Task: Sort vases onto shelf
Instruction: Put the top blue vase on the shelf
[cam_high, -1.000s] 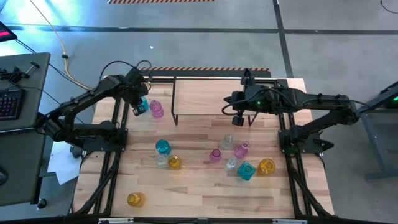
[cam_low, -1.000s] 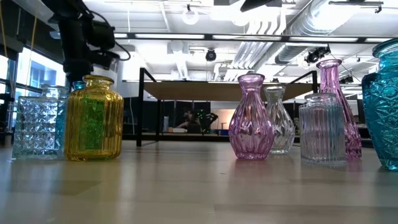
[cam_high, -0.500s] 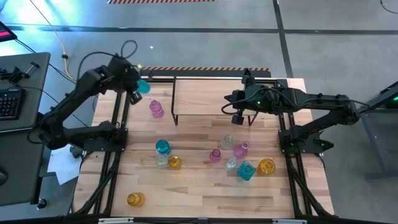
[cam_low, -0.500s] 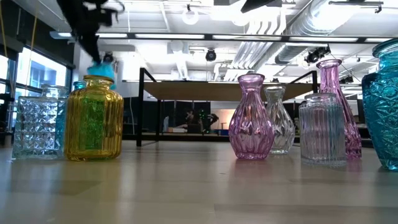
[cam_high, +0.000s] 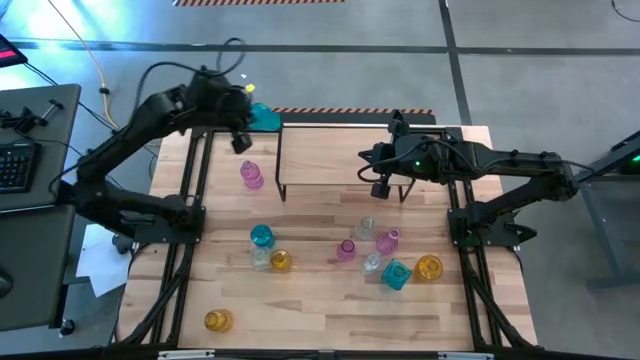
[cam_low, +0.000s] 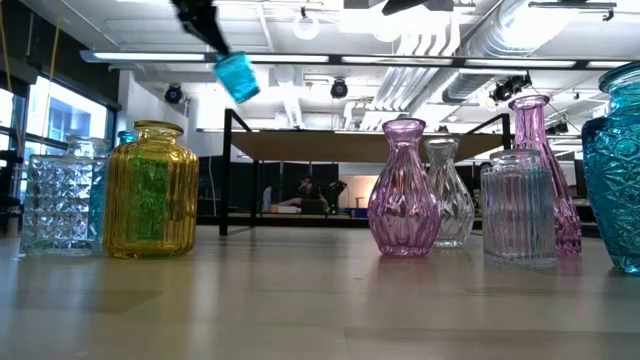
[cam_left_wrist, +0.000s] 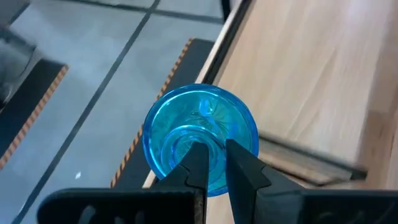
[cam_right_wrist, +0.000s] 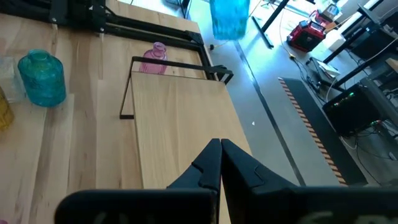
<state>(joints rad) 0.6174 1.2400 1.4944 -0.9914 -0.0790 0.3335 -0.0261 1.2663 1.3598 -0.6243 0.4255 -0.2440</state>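
Fingers (cam_left_wrist: 198, 163) of your left gripper (cam_high: 247, 112) are clamped on the teal vase (cam_high: 264, 116), held tilted in the air.
It hangs at the shelf's (cam_high: 340, 158) far left corner; your right gripper (cam_high: 381, 190), pinched together and empty, waits over the shelf's right end.

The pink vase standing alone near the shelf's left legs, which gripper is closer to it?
Left. The left gripper holds a teal vase in the air just behind the pink vase; the right gripper sits shut over the shelf, across its board.
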